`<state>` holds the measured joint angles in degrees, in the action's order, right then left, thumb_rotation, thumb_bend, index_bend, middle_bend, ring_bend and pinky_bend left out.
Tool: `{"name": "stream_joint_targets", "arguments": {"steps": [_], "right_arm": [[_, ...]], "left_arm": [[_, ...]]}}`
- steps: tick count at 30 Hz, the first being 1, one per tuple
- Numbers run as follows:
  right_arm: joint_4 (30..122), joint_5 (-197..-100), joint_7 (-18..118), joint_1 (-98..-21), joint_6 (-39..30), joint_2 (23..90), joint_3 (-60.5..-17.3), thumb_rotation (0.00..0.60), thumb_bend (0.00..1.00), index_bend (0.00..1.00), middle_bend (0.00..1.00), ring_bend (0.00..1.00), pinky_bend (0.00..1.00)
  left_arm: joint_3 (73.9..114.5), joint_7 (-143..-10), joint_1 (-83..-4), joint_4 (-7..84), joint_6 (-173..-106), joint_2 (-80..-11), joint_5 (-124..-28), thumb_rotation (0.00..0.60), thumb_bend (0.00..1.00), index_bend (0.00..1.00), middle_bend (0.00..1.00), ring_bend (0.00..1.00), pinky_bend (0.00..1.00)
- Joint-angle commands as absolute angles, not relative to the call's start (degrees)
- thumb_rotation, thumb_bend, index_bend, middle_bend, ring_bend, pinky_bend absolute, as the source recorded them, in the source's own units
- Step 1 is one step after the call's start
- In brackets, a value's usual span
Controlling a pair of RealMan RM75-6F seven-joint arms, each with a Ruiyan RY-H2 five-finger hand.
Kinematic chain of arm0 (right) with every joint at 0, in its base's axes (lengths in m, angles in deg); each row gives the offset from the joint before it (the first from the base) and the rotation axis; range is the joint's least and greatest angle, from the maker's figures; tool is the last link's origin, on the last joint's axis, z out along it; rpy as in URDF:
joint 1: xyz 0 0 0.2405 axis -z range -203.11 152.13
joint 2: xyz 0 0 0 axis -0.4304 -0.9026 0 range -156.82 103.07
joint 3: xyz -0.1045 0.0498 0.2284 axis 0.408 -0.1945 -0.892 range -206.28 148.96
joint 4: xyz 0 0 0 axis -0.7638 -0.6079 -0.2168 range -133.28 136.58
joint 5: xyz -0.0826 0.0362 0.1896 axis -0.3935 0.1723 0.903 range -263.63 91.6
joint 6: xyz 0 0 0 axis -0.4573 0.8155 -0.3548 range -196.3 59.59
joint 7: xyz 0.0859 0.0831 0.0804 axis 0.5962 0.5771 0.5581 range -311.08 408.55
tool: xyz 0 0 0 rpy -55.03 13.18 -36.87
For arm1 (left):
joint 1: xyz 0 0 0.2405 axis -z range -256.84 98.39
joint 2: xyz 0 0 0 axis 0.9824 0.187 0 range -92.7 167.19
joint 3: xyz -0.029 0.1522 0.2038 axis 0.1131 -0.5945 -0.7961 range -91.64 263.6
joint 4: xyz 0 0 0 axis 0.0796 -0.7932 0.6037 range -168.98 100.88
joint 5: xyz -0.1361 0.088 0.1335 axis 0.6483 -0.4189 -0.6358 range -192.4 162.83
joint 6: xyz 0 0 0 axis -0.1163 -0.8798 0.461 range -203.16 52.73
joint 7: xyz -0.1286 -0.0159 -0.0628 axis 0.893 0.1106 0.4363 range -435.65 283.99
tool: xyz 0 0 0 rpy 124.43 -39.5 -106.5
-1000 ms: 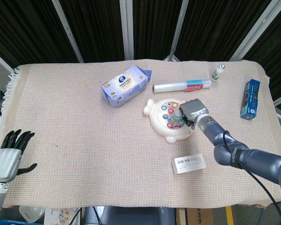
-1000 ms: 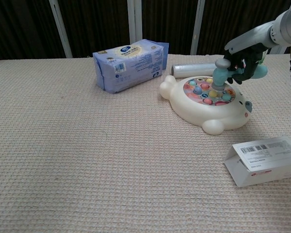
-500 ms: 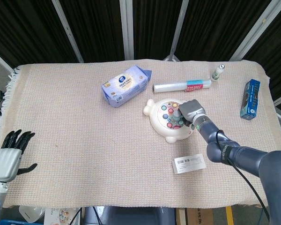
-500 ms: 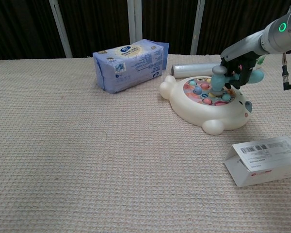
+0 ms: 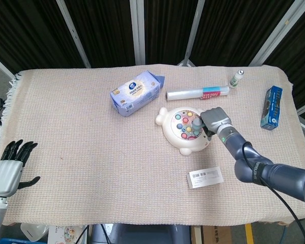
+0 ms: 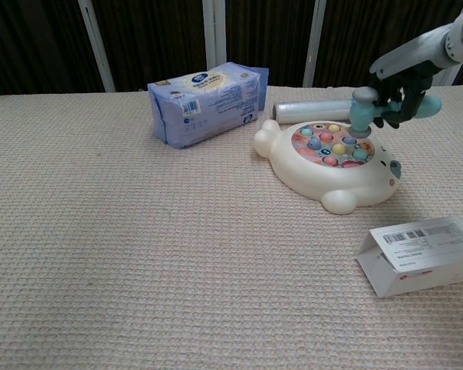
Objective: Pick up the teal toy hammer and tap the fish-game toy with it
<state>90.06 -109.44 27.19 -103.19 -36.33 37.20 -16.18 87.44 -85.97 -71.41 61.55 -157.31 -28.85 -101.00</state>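
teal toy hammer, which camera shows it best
The chest view: the teal toy hammer shows from the side there, head raised above the fish-game toy, handle in the right robot hand. The head view shows only its grey top, with the handle hidden under that hand.

The right arm (image 5: 264,173) is built of rounded blue-grey segments with a thin black cable looping along it and a small green light near the wrist. Its right hand (image 5: 215,120) has a boxy silver-grey back. The left hand (image 5: 7,170) has a silver-grey back and black fingers (image 5: 18,150).
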Motion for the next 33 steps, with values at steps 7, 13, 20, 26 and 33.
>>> {"name": "stream_joint_targets", "arguments": {"steps": [7,13,20,26,33], "right_arm": [[90.81,-121.44,34.74,-92.09,-33.62,34.75,-17.59,0.6,0.8,0.92,0.78,0.57,0.52],[87.32,-128.81,39.58,-85.84,-32.99,36.72,-18.7,0.6,0.8,0.92,0.78,0.56,0.52],[78.98,-138.45,47.18,-79.31,-33.78,41.34,-21.04,0.6,0.8,0.84,0.77,0.5,0.47],[71.89,-144.19,51.61,-76.2,-34.93,45.25,-22.83,0.6,0.8,0.79,0.72,0.46,0.44],[66.17,-148.05,54.76,-74.21,-36.79,48.06,-24.0,0.6,0.8,0.71,0.67,0.4,0.4]], "left_arm": [[87.17,-85.92,-71.94,62.15,-158.08,-28.25,-101.24,0.6,0.1,0.13,0.1,0.0,0.0],[86.84,-86.53,-72.22,63.12,-158.56,-27.96,-101.82,0.6,0.1,0.13,0.1,0.0,0.0],[86.58,-87.61,-72.57,64.46,-159.01,-27.43,-102.12,0.6,0.1,0.12,0.1,0.0,0.0],[86.37,-88.22,-72.74,65.15,-158.89,-27.29,-102.01,0.6,0.1,0.12,0.1,0.0,0.0],[86.41,-88.66,-72.74,65.6,-158.69,-27.2,-101.76,0.6,0.1,0.12,0.1,0.0,0.0]]}}
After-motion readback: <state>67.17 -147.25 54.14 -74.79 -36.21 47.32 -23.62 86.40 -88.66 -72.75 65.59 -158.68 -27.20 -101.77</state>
